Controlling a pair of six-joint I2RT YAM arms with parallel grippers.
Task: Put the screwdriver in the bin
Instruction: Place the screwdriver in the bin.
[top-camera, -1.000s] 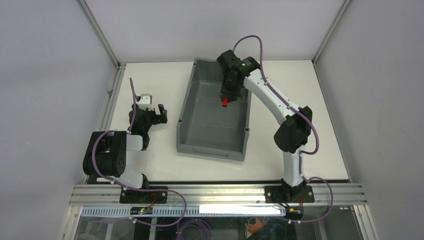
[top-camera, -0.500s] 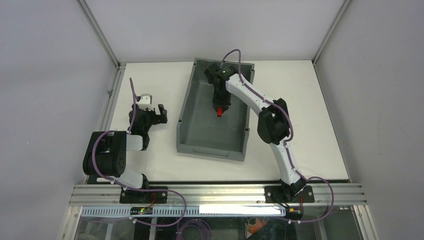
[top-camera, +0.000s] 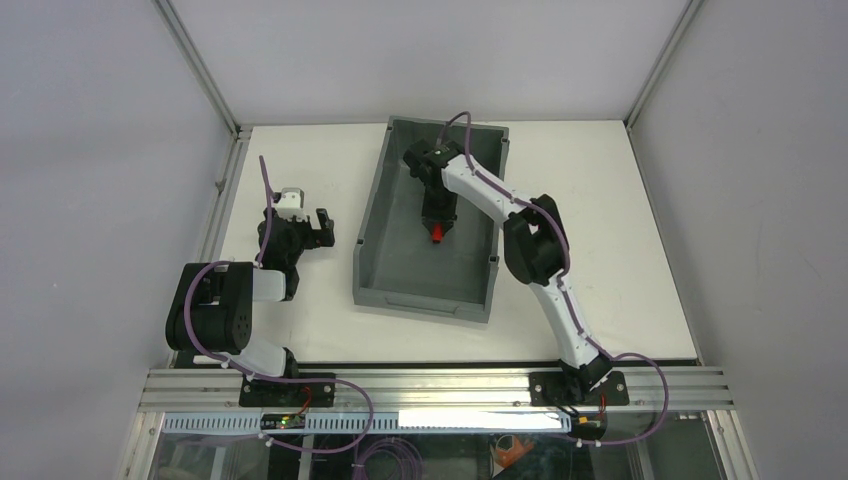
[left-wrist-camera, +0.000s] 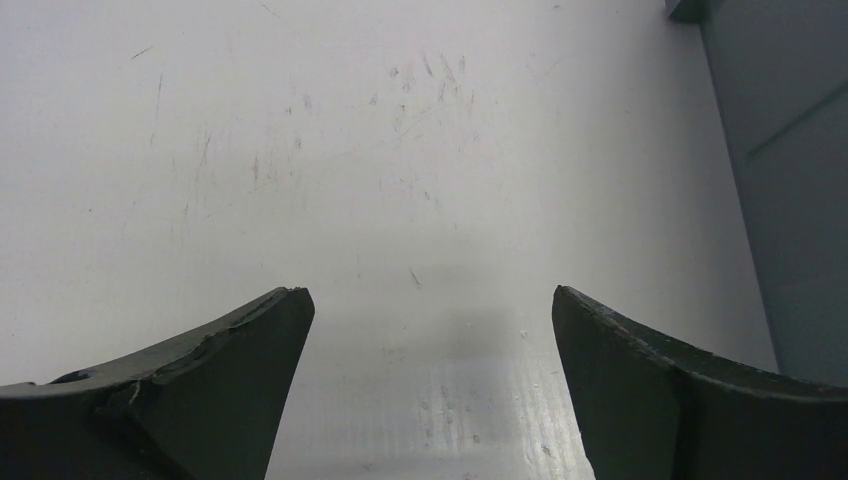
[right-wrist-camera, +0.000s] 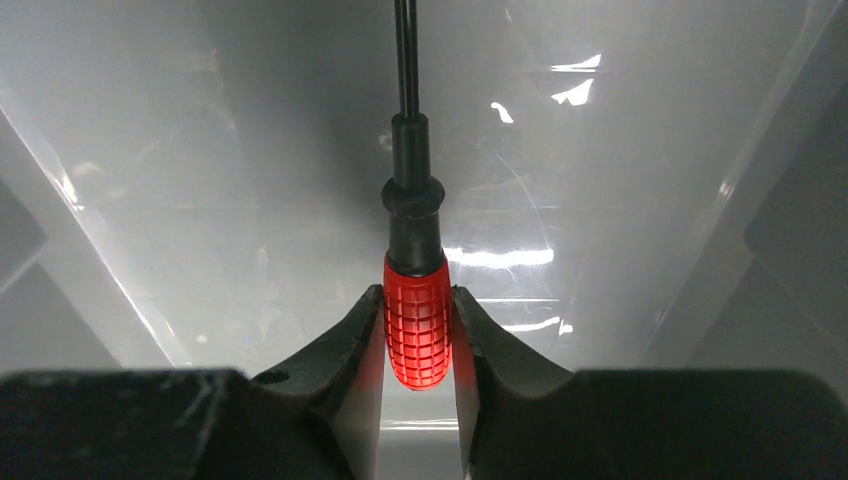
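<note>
White table (top-camera: 300, 180) — right gripper (right-wrist-camera: 418, 300) clamps screwdriver (right-wrist-camera: 417, 335) inside bin (top-camera: 375, 215).

Screwdriver (right-wrist-camera: 418, 330): handle red, moulded with a fine grid of small squares; collar and shaft black.

Bin (top-camera: 372, 215): uniform grey inside and out, with white glare patches on the floor.

Tabletop (left-wrist-camera: 300, 150): white, marked with faint grey scratches.

Right fingers (right-wrist-camera: 330, 370) and left fingers (left-wrist-camera: 200, 390): matt black.

Right arm (top-camera: 480, 187): white links, black joints.

Left arm (top-camera: 215, 315): black housings, white links.

Cables (top-camera: 264, 180): purple.

Frame rail (top-camera: 430, 385): silver.
</note>
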